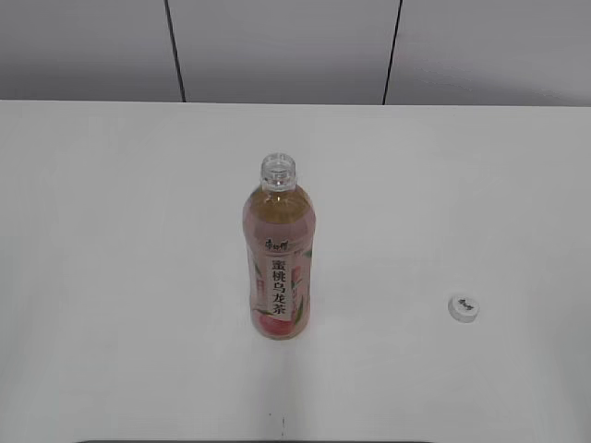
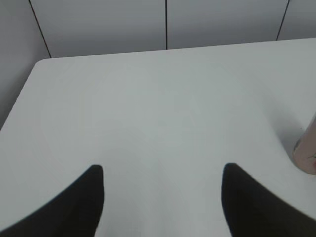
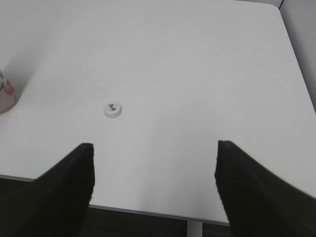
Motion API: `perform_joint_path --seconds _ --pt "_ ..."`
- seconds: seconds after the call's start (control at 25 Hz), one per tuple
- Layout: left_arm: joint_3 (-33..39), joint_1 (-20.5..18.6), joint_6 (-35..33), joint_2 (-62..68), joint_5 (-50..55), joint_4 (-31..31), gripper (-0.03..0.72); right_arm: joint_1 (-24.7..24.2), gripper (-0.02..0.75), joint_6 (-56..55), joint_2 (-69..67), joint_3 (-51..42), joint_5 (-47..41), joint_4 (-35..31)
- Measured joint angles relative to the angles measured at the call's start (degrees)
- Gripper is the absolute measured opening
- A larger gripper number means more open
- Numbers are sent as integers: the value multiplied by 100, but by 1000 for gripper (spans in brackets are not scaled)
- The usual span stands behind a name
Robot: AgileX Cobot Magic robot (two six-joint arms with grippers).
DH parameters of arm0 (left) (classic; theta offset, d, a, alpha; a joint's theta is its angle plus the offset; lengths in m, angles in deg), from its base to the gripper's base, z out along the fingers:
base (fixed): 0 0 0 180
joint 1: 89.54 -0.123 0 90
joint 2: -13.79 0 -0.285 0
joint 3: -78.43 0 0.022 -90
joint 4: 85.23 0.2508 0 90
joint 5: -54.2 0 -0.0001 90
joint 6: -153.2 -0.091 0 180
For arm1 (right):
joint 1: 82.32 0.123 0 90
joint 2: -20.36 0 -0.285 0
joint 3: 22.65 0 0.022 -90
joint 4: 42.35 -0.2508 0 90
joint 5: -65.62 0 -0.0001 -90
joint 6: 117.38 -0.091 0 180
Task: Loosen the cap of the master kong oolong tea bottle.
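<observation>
Right wrist view: small white ribbed plastic cap (image 3: pixel 113 109) lies off the slim clear tea bottle (image 1: pixel 279 263), ahead-left of spread right jaws; left jaws spread too.

White table (image 1: pixel 111 277): matte, plain surface, filling most of the exterior view. Far edge runs straight across, near the top of that view. A few tiny dark specks on the near part, toward the bottom centre.

Left wrist view: table's far-left corner is rounded (image 2: pixel 42 61); surface meets the wall just behind it.

Right wrist view: near edge of the table shows as a thin pale lip, dark floor (image 3: pixel 148 224) below it.

Wall (image 1: pixel 277 46): pale grey panels behind the table, split by thin dark vertical seams (image 1: pixel 174 51), two in the exterior view.
</observation>
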Motion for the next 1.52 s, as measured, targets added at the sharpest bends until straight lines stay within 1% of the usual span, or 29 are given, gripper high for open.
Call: perform_joint_path --seconds 0.28,1.52 --pt "0 207 0 -22 -6 0 461 -2 577 0 0 -10 0 30" --pt "0 207 0 -22 -6 0 448 -2 577 0 0 -10 0 46"
